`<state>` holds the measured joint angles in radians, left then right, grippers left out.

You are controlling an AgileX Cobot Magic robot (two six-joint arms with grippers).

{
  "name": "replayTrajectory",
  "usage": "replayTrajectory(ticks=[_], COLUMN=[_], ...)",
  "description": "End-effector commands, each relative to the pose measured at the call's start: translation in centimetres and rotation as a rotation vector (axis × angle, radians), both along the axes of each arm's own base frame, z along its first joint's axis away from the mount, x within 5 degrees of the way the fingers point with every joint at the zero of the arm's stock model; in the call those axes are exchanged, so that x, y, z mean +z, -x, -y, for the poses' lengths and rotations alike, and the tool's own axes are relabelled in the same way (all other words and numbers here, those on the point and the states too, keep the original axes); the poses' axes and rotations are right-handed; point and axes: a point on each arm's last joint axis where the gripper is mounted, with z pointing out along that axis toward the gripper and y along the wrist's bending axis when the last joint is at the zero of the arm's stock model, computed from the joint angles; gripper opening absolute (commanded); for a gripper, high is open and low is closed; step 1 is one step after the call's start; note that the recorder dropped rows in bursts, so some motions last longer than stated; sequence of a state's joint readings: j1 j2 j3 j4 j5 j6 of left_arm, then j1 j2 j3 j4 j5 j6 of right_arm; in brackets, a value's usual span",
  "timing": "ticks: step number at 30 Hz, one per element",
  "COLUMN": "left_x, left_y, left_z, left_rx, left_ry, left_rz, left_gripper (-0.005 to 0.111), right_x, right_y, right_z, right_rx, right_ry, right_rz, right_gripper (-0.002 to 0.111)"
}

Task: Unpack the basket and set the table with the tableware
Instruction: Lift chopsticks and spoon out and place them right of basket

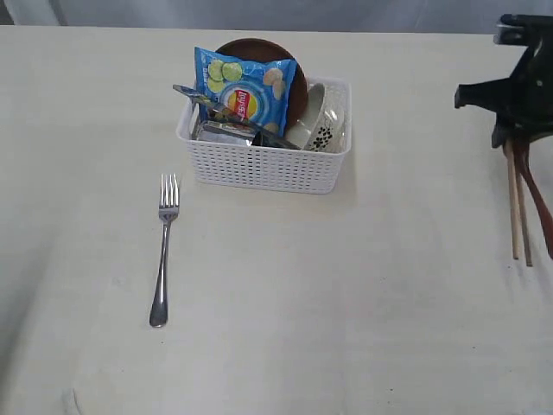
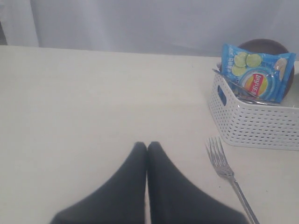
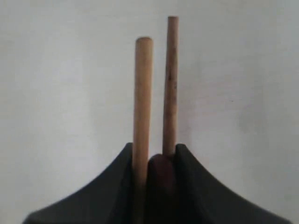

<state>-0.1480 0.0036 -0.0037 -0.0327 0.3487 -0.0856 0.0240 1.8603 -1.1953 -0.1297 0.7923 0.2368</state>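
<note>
Grasps two wooden chopsticks [image 1: 517, 203] and a dark spoon [image 1: 537, 203] bunched in the right gripper [image 3: 154, 149] over the desk's [image 1: 346, 303] right side, well apart from the basket [image 1: 268, 164], all likely light, stiff, smooth, apt to scissor or slip, best pinched near one end, with the left gripper [image 2: 147, 145] clenched on nothing.

Fork [image 1: 163, 255] lies on table [image 1: 363, 311], front-left of basket [image 1: 259, 169]; chip bag [image 1: 246, 91], plate [image 1: 297, 82] and bowl [image 1: 321, 117] stand inside basket; chopsticks [image 1: 518, 207] far right.

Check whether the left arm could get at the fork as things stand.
Probably yes. The fork lies alone on bare table, clear of the basket, on the left arm's side; the left gripper is shut and empty, so it must open first.
</note>
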Motion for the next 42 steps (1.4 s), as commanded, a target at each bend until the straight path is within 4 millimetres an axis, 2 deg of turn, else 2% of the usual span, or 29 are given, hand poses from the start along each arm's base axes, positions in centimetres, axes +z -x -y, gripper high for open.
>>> replayTrajectory(ticks=[1, 6, 10, 12, 17, 19, 22, 24, 27, 31, 34, 36, 39, 42], left_x=[-0.1, -0.1, -0.1, -0.1, -0.1, -0.1, -0.1, -0.1, -0.1, -0.1, -0.1, -0.1, -0.1, -0.1], left_y=[0.0, 0.0, 0.0, 0.0, 0.0, 0.0, 0.0, 0.0, 0.0, 0.0, 0.0, 0.0, 0.0, 0.0], left_z=[0.0, 0.0, 0.0, 0.0, 0.0, 0.0, 0.0, 0.0, 0.0, 0.0, 0.0, 0.0, 0.0, 0.0], left_rx=[-0.005, -0.005, -0.005, -0.005, -0.005, -0.005, -0.005, -0.005, -0.005, -0.005, -0.005, -0.005, -0.005, -0.005], left_ry=[-0.003, -0.003, -0.003, -0.003, -0.003, -0.003, -0.003, -0.003, -0.003, -0.003, -0.003, -0.003, -0.003, -0.003], left_rz=[0.003, 0.003, 0.003, 0.003, 0.003, 0.003, 0.003, 0.003, 0.003, 0.003, 0.003, 0.003, 0.003, 0.003], left_gripper=[0.000, 0.000, 0.000, 0.000, 0.000, 0.000, 0.000, 0.000, 0.000, 0.000, 0.000, 0.000, 0.000, 0.000], right_x=[-3.4, -5.6, -5.7, -5.8, -6.4, -6.3, -5.4, -4.0, -0.8, 4.9, 9.1, 11.6, 14.3, 15.5], right_y=[-0.6, -1.1, -1.4, -1.5, -1.4, -1.4, -1.6, -2.0, -2.6, -3.0, -2.6, -2.2, -1.0, 0.4], right_z=[0.7, 0.5, 0.5, 0.3, 0.1, 0.1, 0.1, 0.2, -0.1, -0.8, -2.2, -4.0, -8.1, -13.8], right_rx=[-0.015, 0.020, 0.039, 0.063, 0.070, 0.072, 0.085, 0.089, 0.074, 0.109, 0.177, 0.255, 0.430, 0.624], right_ry=[-0.006, 0.003, 0.001, -0.001, -0.016, -0.016, -0.010, -0.006, -0.024, -0.083, -0.150, -0.202, -0.245, -0.252], right_rz=[-0.025, -0.046, -0.013, -0.011, -0.033, -0.031, -0.031, -0.016, 0.049, 0.192, 0.301, 0.363, 0.433, 0.465], right_gripper=[-0.001, 0.000, 0.000, 0.009, 0.039, 0.045, 0.045, 0.045, 0.045, 0.045, 0.045, 0.045, 0.045, 0.041])
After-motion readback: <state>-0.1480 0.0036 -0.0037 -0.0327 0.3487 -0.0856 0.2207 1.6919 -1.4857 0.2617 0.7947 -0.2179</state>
